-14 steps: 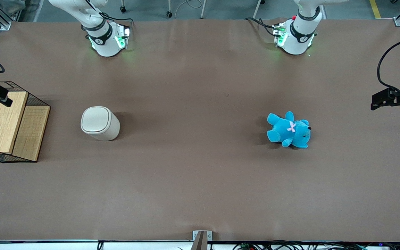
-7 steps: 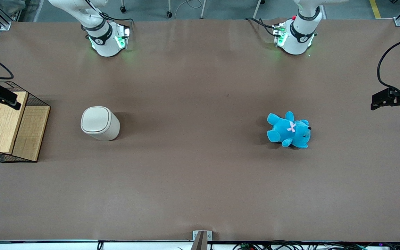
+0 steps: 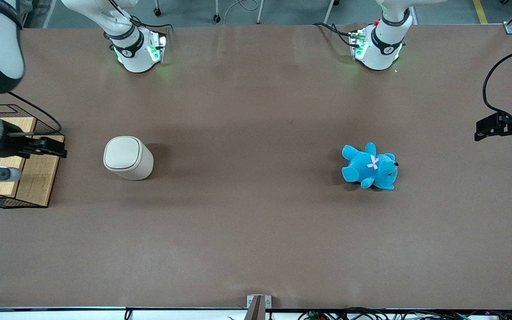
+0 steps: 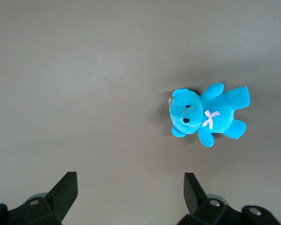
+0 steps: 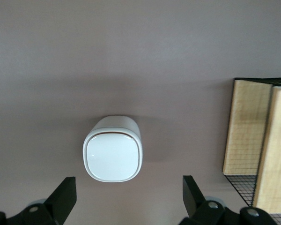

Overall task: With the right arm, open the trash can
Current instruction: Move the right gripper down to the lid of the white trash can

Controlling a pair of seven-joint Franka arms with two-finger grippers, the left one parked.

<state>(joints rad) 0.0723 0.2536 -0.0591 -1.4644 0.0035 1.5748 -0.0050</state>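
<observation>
My pincer [image 3: 58, 153], fingers spread wide with nothing between them, hangs high above the closed trash can [image 3: 128, 158], which stands upright on the counter [image 3: 256, 231], lid facing up for a push.

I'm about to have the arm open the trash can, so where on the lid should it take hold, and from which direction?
The trash can stands upright with its flat lid shut and nothing on it, so probably come from above. No handle or hinge shows; likely press or lift at one lid edge, but which edge cannot be told. The gripper is open, high above the can.
</observation>
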